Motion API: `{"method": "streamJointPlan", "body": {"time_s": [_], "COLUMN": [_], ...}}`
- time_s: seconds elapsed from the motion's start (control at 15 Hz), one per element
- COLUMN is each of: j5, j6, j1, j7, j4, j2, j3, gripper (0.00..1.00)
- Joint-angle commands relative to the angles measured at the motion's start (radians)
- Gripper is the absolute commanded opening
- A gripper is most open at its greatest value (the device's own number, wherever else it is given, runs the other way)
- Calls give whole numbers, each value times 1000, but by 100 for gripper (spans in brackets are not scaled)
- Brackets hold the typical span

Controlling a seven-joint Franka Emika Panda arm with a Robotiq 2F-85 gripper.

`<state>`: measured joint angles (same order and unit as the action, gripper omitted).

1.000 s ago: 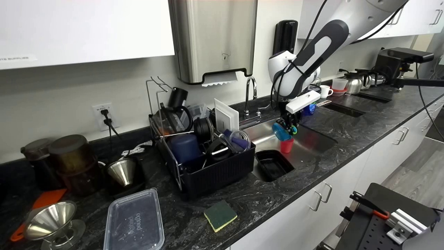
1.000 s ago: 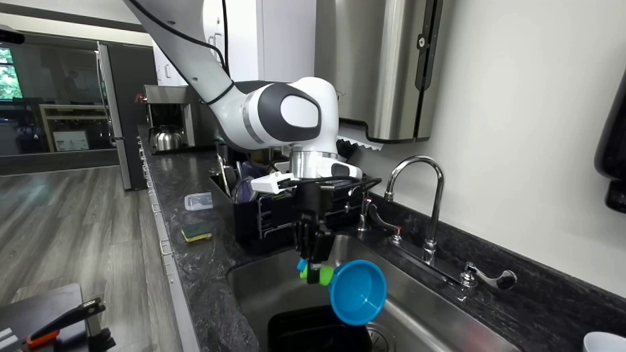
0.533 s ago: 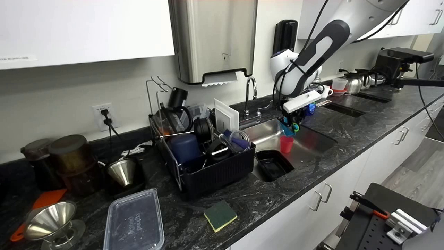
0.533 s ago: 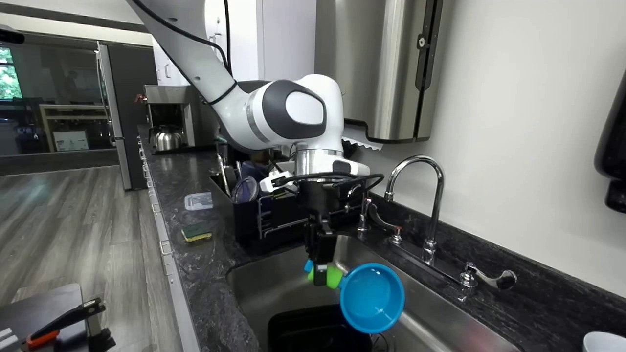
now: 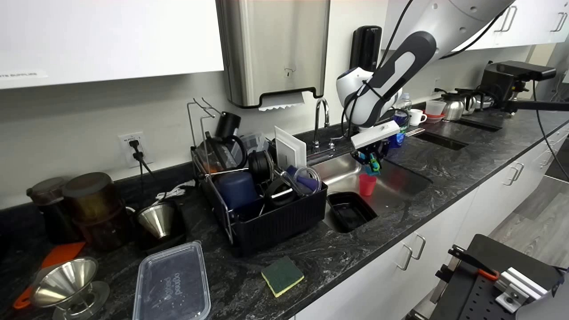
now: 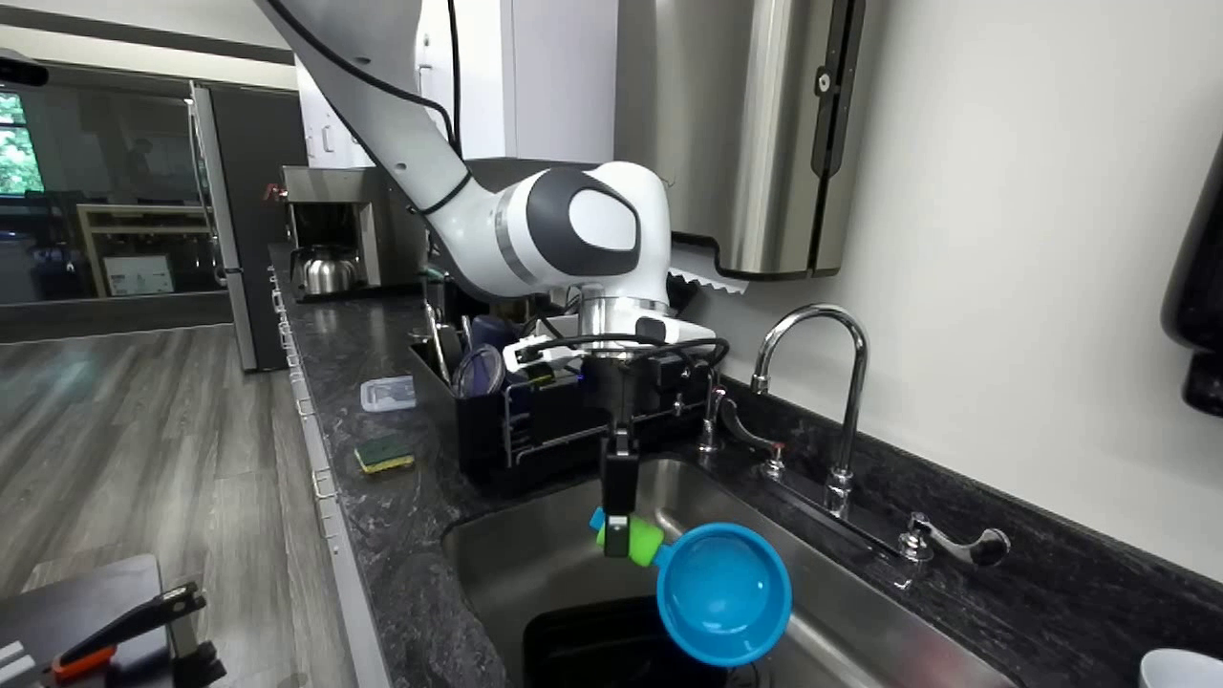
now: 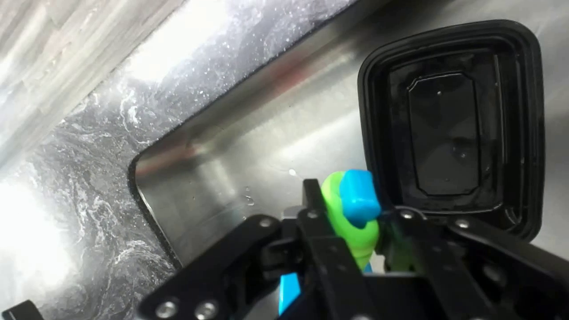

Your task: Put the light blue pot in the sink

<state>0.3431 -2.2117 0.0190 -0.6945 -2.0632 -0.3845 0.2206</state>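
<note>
The light blue pot [image 6: 724,594] hangs tilted with its open side toward the camera in an exterior view. My gripper [image 6: 617,537] is shut on the pot's green handle, which has a blue end [image 7: 359,198]. The pot is held above the stainless steel sink [image 6: 521,554], apart from its floor. In an exterior view my gripper [image 5: 372,163] hides most of the pot, and only a small blue part [image 5: 372,171] shows. In the wrist view the handle sits between the fingers [image 7: 312,195]. A strip of the pot [image 7: 289,291] shows behind the gripper; the rest is hidden.
A black plastic tray [image 7: 444,133] lies in the sink. A red cup [image 5: 367,184] also stands in it. The faucet [image 6: 850,401] rises at the back edge. A black dish rack [image 5: 280,226] full of dishes stands beside the sink, near a sponge [image 5: 282,276].
In the faucet-side exterior view, the gripper has turned and the pot has moved slightly right and lower. In the dish-rack exterior view, the gripper has turned and the pot has gone behind it.
</note>
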Motion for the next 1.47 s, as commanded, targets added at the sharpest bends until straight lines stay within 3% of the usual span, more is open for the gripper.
{"method": "streamJointPlan", "body": {"time_s": [0.0,0.87,1.4], "j5": [-14,-6,-2], "j6": [68,161,220], "j1": [-5,9,6], "j7": [-47,-131,-178], "j4": [55,169,199], "j2": [-51,-191,-237], "j3": [10,68,69], "gripper": [7,7,7]}}
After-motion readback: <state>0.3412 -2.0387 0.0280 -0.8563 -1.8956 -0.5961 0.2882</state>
